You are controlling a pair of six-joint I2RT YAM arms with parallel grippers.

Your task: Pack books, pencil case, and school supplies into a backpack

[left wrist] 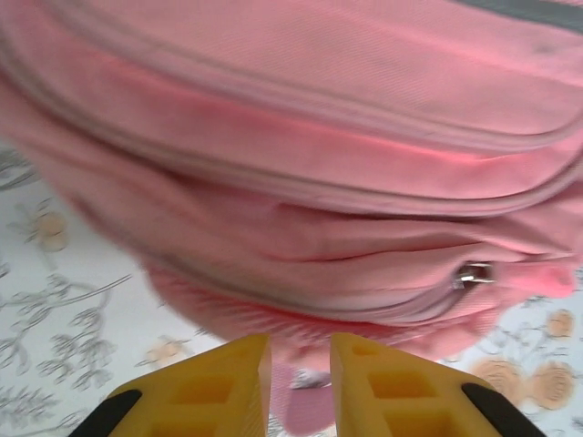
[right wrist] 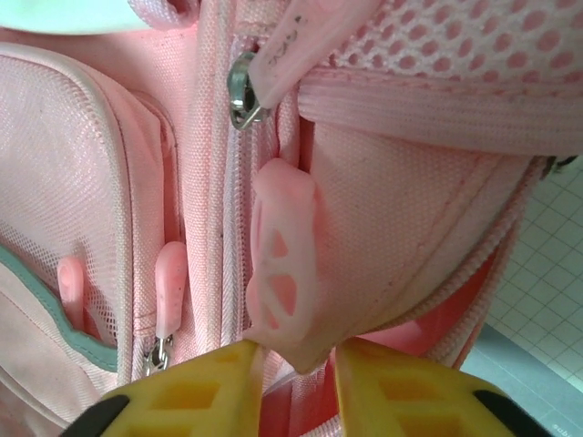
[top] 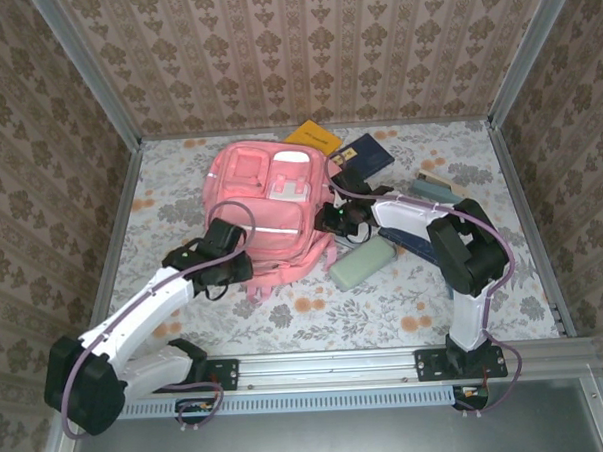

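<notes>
1. There is one backpack (top: 265, 203). It is the big pink thing in the upper middle of the top view, lying on the flowery worktop (top: 366, 318). Nothing looks packed yet. I think the job now is getting the zip open.
2. There are two claws, the left at the backpack's lower left edge, the right at its right edge.
   - The left claw (left wrist: 299, 350) has its fingers a little apart. It grips nothing that I can see.
   - The right claw (right wrist: 299, 355) has its fingers a little apart too. The end of a pink zip pull (right wrist: 282, 273) sits between them, and I cannot tell if they pinch it.
   - Next, I think one claw must hold the bag while the other tugs the pull along the zip.
3. I count three books.
   - One yellow book (top: 313, 137) is just above the backpack.
   - One navy book (top: 365, 155) is to the right of the yellow one.
   - One more dark book (top: 410, 243) is partly under the right arm.
4. There is one mint pencil case (top: 363, 265), just below and right of the backpack.
5. The teal pieces (top: 433, 187) sit at the right. They look like two, but they are too small to count.
</notes>
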